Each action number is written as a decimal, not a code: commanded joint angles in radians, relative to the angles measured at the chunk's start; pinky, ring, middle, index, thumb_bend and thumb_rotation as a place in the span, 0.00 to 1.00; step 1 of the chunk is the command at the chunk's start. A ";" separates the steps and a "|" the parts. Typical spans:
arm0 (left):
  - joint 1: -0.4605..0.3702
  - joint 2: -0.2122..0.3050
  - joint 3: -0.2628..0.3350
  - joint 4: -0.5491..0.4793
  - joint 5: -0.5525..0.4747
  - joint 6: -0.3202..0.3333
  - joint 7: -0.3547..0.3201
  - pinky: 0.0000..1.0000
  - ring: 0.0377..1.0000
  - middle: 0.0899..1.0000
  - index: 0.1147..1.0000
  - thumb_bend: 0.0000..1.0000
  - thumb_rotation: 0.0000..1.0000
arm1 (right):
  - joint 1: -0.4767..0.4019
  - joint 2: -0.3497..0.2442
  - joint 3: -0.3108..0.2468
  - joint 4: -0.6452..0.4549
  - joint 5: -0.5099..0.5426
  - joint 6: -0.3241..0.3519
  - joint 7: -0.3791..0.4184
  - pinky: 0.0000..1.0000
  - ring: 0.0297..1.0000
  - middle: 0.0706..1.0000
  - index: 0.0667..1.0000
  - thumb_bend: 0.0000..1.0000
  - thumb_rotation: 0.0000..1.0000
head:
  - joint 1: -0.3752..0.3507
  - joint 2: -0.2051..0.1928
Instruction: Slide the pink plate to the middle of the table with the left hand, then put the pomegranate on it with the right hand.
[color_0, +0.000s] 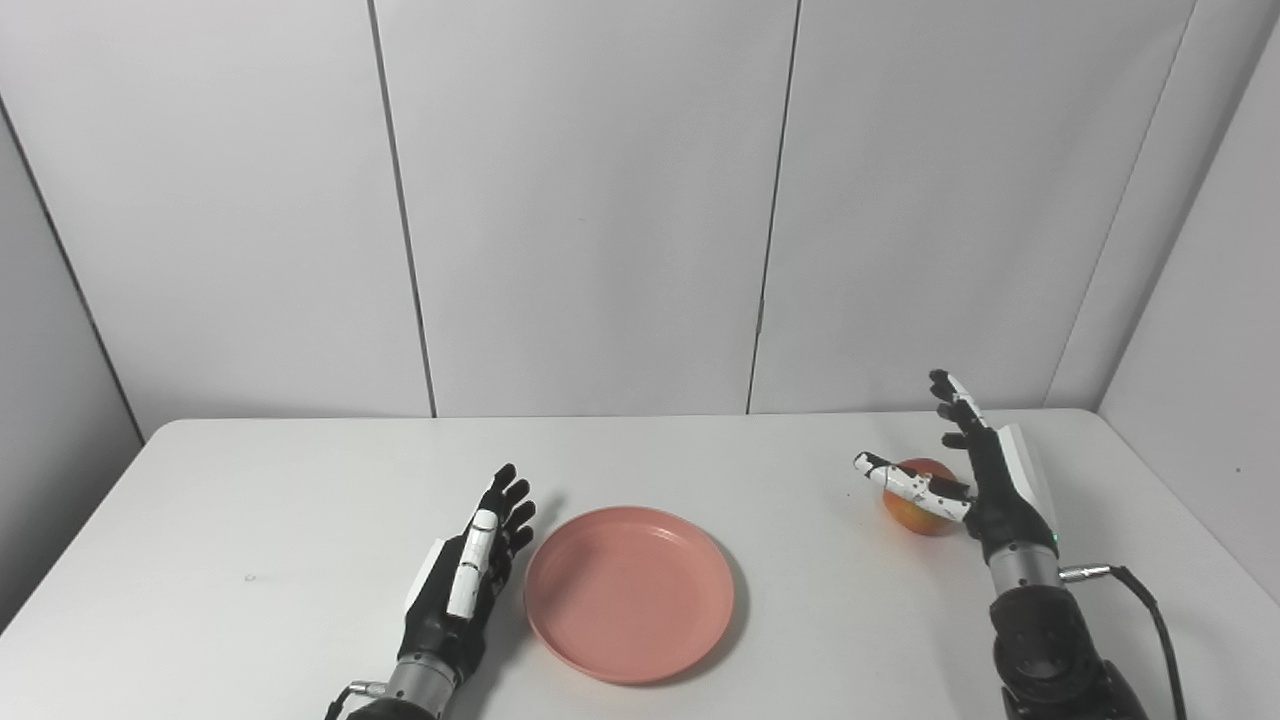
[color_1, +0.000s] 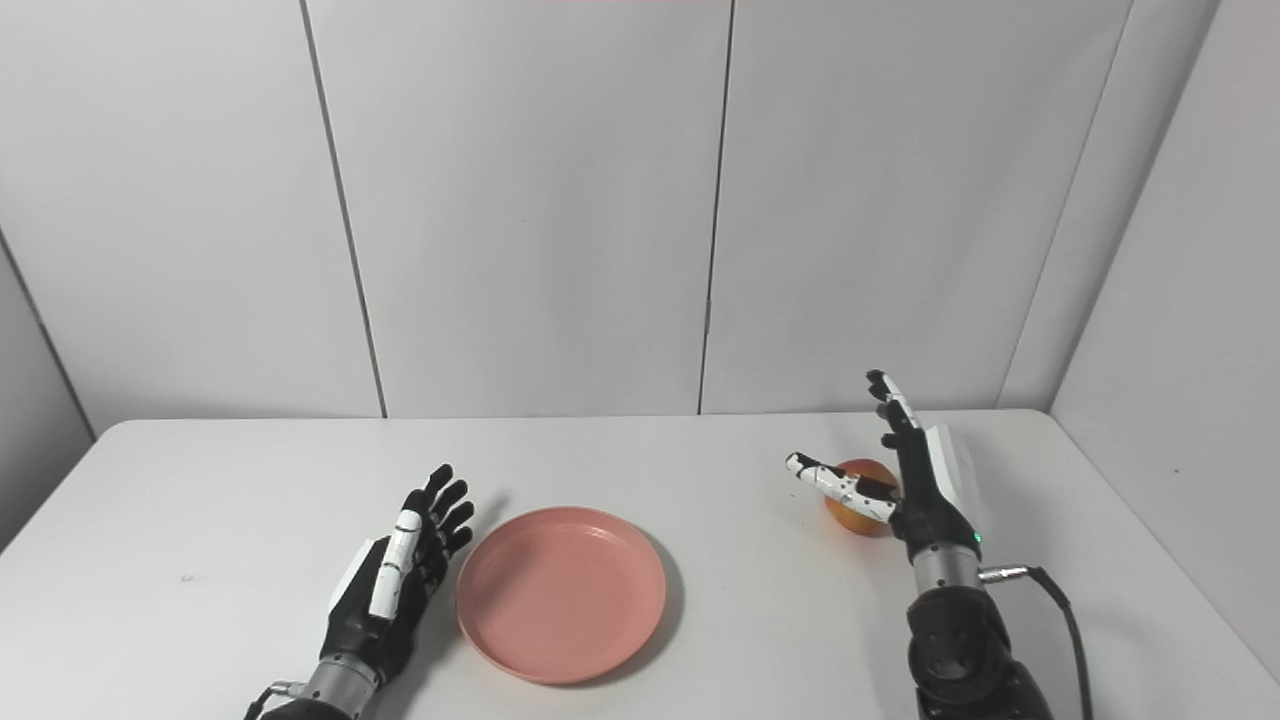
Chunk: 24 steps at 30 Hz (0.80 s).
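Fingers of my right hand (color_0: 985, 480) spread around the pomegranate (color_0: 918, 497), right of the pink plate (color_0: 628, 592), not closed. My left hand (color_0: 470, 570) rests spread just left of it. Next I judge: grasp, lift.

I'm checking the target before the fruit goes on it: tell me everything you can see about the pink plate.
The pink plate is round and shallow, with a raised rim and a flat well, in a matte salmon pink that looks like plastic. It is empty and lies flat, right side up, on the white table, near the front edge and about midway across. The left hand is open just beside its left rim; whether they touch cannot be told. The pomegranate sits apart, to the right.
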 joint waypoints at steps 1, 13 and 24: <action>0.007 0.010 -0.002 0.029 -0.002 -0.034 -0.014 0.97 0.97 0.98 0.98 0.52 1.00 | -0.058 -0.031 0.002 -0.003 -0.025 0.012 -0.029 0.77 0.86 0.89 0.89 0.83 0.36 | -0.003 0.000; 0.012 0.016 -0.008 0.023 -0.003 -0.032 -0.014 0.96 0.97 0.97 0.97 0.53 1.00 | -0.068 -0.044 0.048 0.071 -0.103 0.043 -0.056 0.76 0.86 0.90 0.90 0.85 0.32 | -0.006 0.003; 0.015 0.023 -0.019 0.021 0.001 -0.037 -0.018 0.97 0.97 0.98 0.98 0.55 1.00 | -0.077 -0.056 0.077 0.141 -0.115 0.040 -0.074 0.76 0.86 0.90 0.89 0.87 0.19 | -0.003 0.002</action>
